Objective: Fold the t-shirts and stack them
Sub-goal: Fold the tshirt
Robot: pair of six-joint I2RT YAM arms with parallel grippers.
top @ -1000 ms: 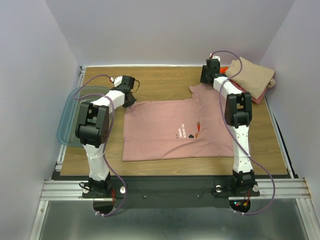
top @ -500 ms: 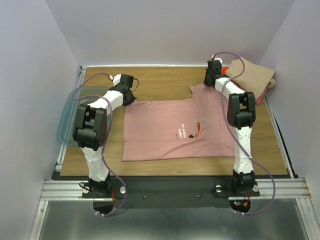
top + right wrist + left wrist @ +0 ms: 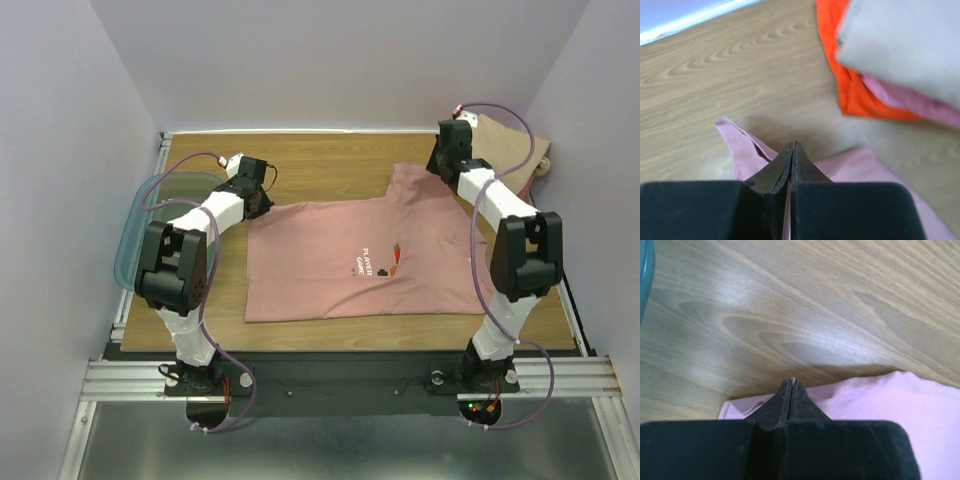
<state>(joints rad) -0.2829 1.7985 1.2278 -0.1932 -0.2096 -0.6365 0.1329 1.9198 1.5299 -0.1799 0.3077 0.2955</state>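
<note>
T-shirt (image 3: 340, 255): soft, dusty-pink, spread on grained wood table (image 3: 320, 160) | left jaws; right jaws: pinching its far edge

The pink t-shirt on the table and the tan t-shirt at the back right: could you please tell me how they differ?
The pink t-shirt lies spread out; the tan t-shirt is folded. The pink t-shirt rests on the table; the tan t-shirt tops a stack of folded ones. The left gripper and right gripper each pinch the pink t-shirt's edge; the tan t-shirt is untouched. Both are soft cloth.
</note>
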